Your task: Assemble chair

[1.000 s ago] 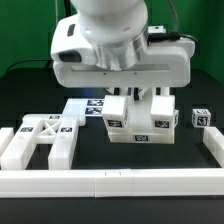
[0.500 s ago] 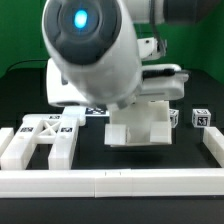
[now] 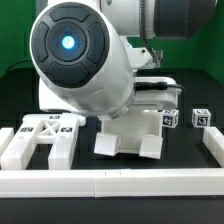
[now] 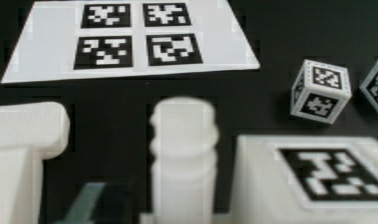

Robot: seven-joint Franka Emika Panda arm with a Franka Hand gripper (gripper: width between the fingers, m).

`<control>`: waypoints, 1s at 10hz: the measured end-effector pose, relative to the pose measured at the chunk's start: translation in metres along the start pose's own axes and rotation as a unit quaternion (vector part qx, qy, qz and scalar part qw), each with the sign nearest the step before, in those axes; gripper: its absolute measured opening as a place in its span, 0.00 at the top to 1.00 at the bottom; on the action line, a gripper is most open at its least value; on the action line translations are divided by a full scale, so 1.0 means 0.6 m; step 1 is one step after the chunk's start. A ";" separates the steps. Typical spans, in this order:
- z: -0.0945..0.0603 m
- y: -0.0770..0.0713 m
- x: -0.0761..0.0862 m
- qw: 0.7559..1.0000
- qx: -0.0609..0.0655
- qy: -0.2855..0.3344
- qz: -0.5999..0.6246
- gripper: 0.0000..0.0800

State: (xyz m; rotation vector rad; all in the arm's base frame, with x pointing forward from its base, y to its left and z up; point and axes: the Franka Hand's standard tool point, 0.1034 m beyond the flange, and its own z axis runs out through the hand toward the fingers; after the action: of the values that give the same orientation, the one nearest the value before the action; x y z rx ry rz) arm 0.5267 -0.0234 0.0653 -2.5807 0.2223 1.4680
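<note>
The blocky white chair seat (image 3: 128,136) is held tilted over the black table under the arm, which hides its top and my gripper in the exterior view. In the wrist view my gripper (image 4: 168,196) has a grey finger (image 4: 88,198) on one side of a white post (image 4: 182,140) of the seat and a dark finger close on the other side, shut on it. A tagged face of the seat (image 4: 328,170) lies beside the post. The flat white frame (image 3: 40,138) lies at the exterior view's left. Two small tagged cubes (image 3: 170,118) (image 3: 203,117) stand at the right, also in the wrist view (image 4: 324,90).
The marker board (image 4: 133,38) lies beyond the seat. A long low white border rail (image 3: 110,181) runs along the front, with short side rails at the left (image 3: 6,140) and right (image 3: 214,142). The arm's bulky body (image 3: 80,60) fills the middle of the exterior view.
The arm has swung toward the camera and the exterior view's left. The seat has moved with it, leftward and toward the front rail, away from the cubes.
</note>
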 end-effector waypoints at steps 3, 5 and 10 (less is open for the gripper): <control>-0.002 0.001 0.001 1.000 0.000 0.002 0.006 0.20; -0.007 0.014 0.003 1.000 0.006 0.006 0.005 0.19; -0.008 0.049 0.009 1.000 0.022 0.007 0.015 0.19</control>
State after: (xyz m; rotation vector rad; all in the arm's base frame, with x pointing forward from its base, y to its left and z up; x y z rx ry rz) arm 0.5275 -0.0533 0.0613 -2.5642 0.2930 1.4378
